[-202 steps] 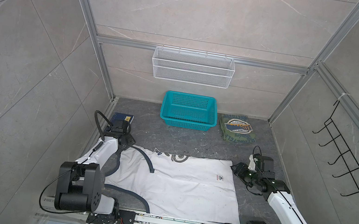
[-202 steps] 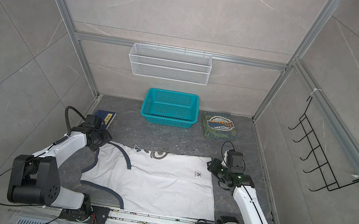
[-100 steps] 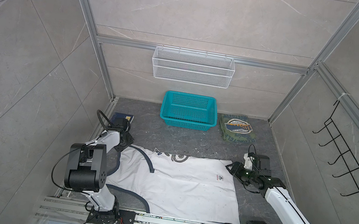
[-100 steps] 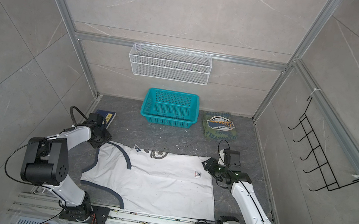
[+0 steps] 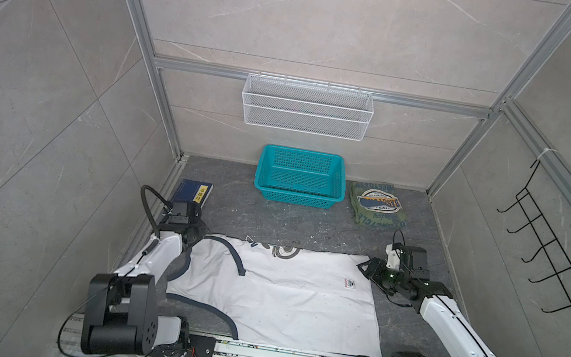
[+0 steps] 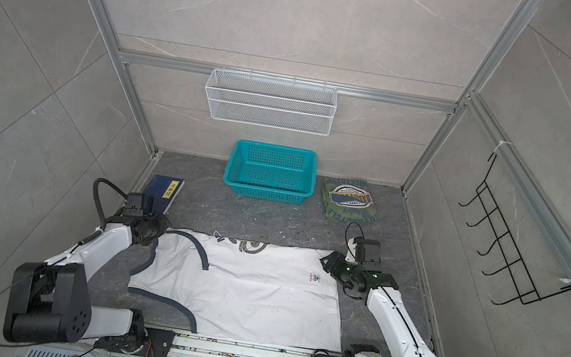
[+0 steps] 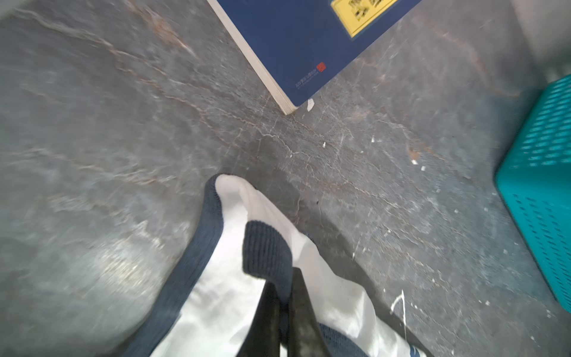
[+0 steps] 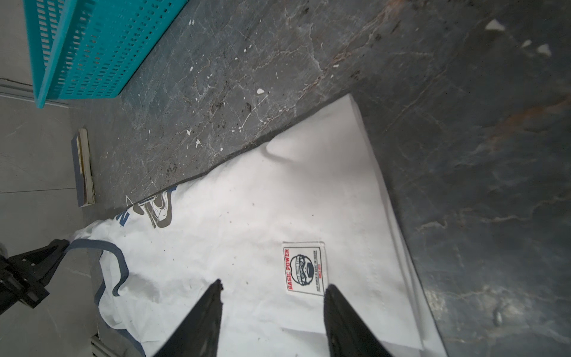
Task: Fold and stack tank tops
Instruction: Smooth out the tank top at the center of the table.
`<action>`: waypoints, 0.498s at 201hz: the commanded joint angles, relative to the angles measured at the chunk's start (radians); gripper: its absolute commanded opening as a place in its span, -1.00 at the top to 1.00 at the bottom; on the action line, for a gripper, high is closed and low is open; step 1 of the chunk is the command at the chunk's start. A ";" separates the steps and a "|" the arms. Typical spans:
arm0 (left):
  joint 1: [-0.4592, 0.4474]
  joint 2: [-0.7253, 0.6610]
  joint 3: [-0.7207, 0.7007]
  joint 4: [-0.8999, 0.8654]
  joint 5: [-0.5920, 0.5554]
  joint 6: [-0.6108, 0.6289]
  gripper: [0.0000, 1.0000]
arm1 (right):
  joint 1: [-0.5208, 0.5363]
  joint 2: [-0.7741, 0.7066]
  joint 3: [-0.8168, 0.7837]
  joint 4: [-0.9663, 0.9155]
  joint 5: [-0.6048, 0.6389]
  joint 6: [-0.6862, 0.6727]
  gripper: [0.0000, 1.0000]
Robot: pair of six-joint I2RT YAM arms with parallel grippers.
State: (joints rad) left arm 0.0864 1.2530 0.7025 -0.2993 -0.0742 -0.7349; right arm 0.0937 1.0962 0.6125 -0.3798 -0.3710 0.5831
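Two tank tops on the grey surface (image 5: 307, 229). In both top views the white tank top (image 5: 277, 294) lies spread flat between the arms, and the olive tank top (image 5: 378, 206) sits folded at the back, just beside the teal basket (image 5: 296, 198). The left gripper (image 5: 191, 244) is down at the white one's far strap, near the blue book (image 5: 194, 191); the right gripper (image 5: 364, 271) is at its far hem corner. Left wrist view now: jaws clenched on the strap's navy trim (image 7: 265, 247), strap humped up ahead. Right wrist view: jaws apart, released, nothing between them, white cloth and its label (image 8: 304, 269) beneath.
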 commanded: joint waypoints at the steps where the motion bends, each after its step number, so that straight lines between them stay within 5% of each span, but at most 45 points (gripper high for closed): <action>1: 0.017 -0.099 -0.082 0.048 -0.034 -0.021 0.92 | 0.009 0.024 0.000 0.028 -0.007 -0.017 -0.10; 45: 0.056 -0.083 -0.143 0.112 -0.006 0.013 0.87 | 0.075 0.125 0.068 0.081 -0.029 -0.032 -0.10; 100: 0.060 -0.011 -0.106 0.137 -0.015 0.028 0.90 | 0.113 0.442 0.227 0.164 -0.020 0.017 -0.09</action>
State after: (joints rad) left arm 0.1402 1.2137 0.5537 -0.2054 -0.0765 -0.7330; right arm 0.1982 1.4322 0.8051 -0.2752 -0.4080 0.5770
